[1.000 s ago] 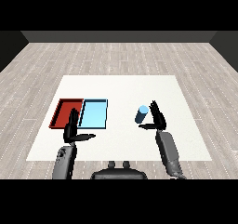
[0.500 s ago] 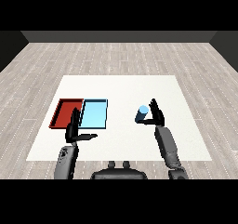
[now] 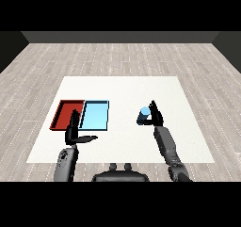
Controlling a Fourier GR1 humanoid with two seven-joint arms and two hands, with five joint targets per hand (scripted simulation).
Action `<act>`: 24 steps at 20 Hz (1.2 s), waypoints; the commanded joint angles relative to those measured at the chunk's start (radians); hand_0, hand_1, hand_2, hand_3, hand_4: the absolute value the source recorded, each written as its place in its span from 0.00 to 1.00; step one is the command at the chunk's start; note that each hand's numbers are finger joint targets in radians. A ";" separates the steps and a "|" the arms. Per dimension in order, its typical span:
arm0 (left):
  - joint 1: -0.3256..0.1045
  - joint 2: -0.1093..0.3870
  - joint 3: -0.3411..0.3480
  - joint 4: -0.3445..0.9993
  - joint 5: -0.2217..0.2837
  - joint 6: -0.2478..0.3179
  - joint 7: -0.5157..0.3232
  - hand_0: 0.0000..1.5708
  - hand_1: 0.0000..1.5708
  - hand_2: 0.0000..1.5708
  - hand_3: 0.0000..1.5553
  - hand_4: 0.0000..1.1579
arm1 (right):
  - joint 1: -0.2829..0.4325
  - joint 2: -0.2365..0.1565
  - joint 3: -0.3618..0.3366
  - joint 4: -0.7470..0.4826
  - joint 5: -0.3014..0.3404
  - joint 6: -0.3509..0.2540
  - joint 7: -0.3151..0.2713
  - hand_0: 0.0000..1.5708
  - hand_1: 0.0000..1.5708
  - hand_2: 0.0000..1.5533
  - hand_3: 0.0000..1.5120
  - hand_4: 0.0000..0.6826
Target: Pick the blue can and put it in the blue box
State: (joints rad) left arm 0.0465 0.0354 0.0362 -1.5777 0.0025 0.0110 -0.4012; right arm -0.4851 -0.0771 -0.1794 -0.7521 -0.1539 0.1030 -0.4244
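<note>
White table [image 3: 122, 87] fills the mid of the head view, w/ grey wood-plank floor [image 3: 120, 56] around it and a dark wall [image 3: 120, 36] along the far edge.

On the table's left part, two trays lie side by side, touching along their long edges: red tray [image 3: 62, 109] on the outside, light blue tray [image 3: 105, 114] on the inside, nearer table centre. Both look to hold nothing.

Right forearm [image 3: 166, 147] comes up from the lower right corner, angled twd the centre. Left forearm [image 3: 65, 164] comes up from the lower left, nearly vertical.

Right hand [image 3: 154, 116] sits at the right-centre of the table, well apart from the trays. Its fingers point up and curl round the right side of the blue can [image 3: 143, 116], thumb side to the can, but it's not yet gripping the can. Can is upright, lighter blue top facing up, darker body below. Can't tell whether its base rests on the table or is just off it.

Left hand [image 3: 73, 133] is at the near edge of the trays, fingers straight and pointing up over the seam btwn red and blue trays, thumb [image 3: 88, 138] stuck out to the right. It's spread wide, holding nothing.

Can is to the right of the light blue tray, w/ bare table btwn them; not in the tray.
</note>
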 commanded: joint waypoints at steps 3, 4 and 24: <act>0.057 -0.010 -0.039 -0.117 -0.022 0.018 0.074 0.00 0.00 0.00 0.00 0.00 | -0.066 0.000 -0.022 0.161 -0.004 -0.002 -0.070 0.00 0.00 0.00 0.00 0.00; -0.062 0.020 0.032 0.047 -0.008 0.013 0.013 0.00 0.00 0.00 0.00 0.00 | -0.085 -0.036 -0.034 0.135 -0.025 0.020 -0.027 0.00 0.00 0.00 0.00 0.00; -0.027 0.027 0.039 -0.010 0.029 -0.018 0.019 0.00 0.00 0.00 0.00 0.00 | -0.113 -0.003 -0.016 0.214 -0.037 0.001 -0.071 0.00 0.00 0.00 0.00 0.00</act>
State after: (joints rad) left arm 0.0430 0.0436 0.0446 -1.6068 0.0081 0.0100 -0.3753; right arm -0.6256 -0.0627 -0.1943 -0.4978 -0.1773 0.0907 -0.5128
